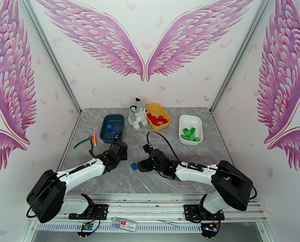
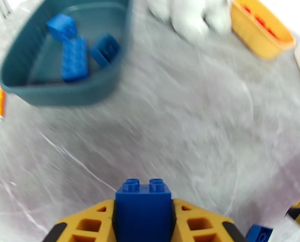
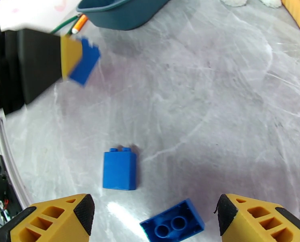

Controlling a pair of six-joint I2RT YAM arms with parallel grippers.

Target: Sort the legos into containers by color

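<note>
L pincer (image 2: 143, 216) pinches a blue brick (image 2: 143, 196), prob. bound for the blue tray (image 2: 65, 95) ahead. R pincer (image 3: 154, 209) is spread above two loose blues (image 3: 119, 171) on the table (image 3: 214, 97), ready for a grab.

Top external view: mounted high behind the near edge, angled down over the whole table (image 1: 117, 180). Left wrist view: low and close, facing rearward toward the teal tray (image 2: 69, 93). Right wrist view: close above the tabletop, facing left-rear. All three share that tray and the marble surface.
</note>
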